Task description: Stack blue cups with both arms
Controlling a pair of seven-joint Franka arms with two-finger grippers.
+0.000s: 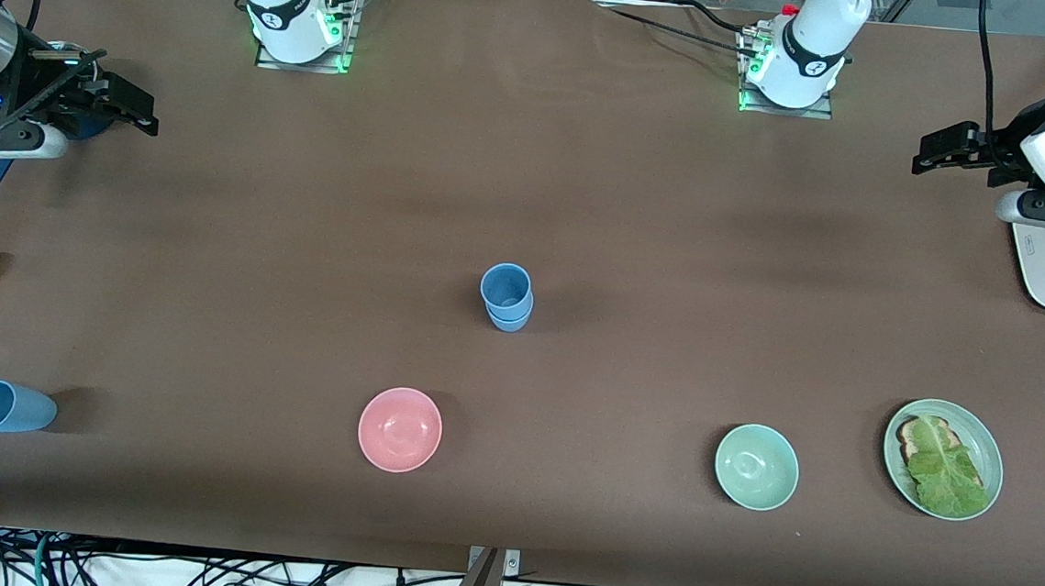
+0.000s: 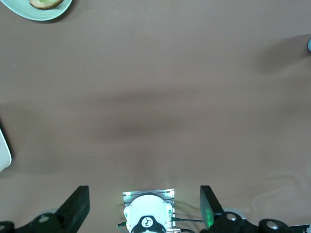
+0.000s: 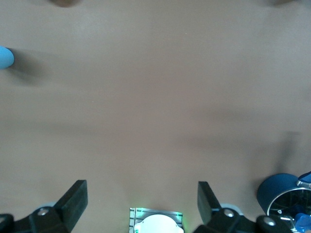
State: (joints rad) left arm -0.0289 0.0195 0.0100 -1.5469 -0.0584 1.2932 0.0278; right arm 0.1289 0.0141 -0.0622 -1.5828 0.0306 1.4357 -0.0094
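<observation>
Front view shows you the job partly done: two cups nested in a stack [image 1: 506,297] at mid-tabletop, well apart from both end effectors, and one loose cup [image 1: 7,407] lying on its side near the front camera at the right arm's end, well clear of the right end effector [image 1: 131,109]. That cup has yet to join the stack. The right end effector hangs over its end of the tabletop, fingers spread wide with nothing between them. The left end effector [image 1: 942,149] waits over the other end, equally wide open and empty. You'll find no readable labels, brands or writing on the cups.
</observation>
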